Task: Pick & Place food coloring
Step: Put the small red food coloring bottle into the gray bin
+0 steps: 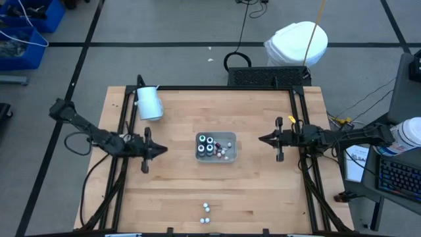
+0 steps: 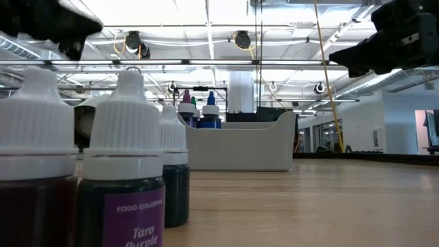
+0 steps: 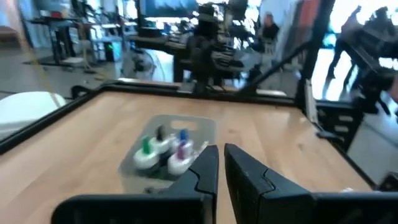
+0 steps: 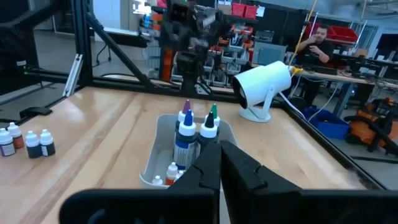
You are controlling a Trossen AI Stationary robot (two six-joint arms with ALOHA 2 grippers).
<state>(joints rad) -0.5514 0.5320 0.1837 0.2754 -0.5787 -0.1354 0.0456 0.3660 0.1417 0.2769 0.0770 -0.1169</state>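
Observation:
The food coloring sits in two groups. Several tall bottles with coloured tips stand upright in a pale grey tray at the table's middle, with tiny white ones beside them; they also show in the wrist views. Four small white-capped bottles stand on their bases by the near edge. My left gripper hovers left of the tray, shut. My right gripper hovers right of it, shut. Both point at the tray.
A large white cylinder lies on the table near the far left corner. A black frame runs along the table's far, left and right edges. Bare wood lies between each gripper and the tray. A person sits in the room beyond.

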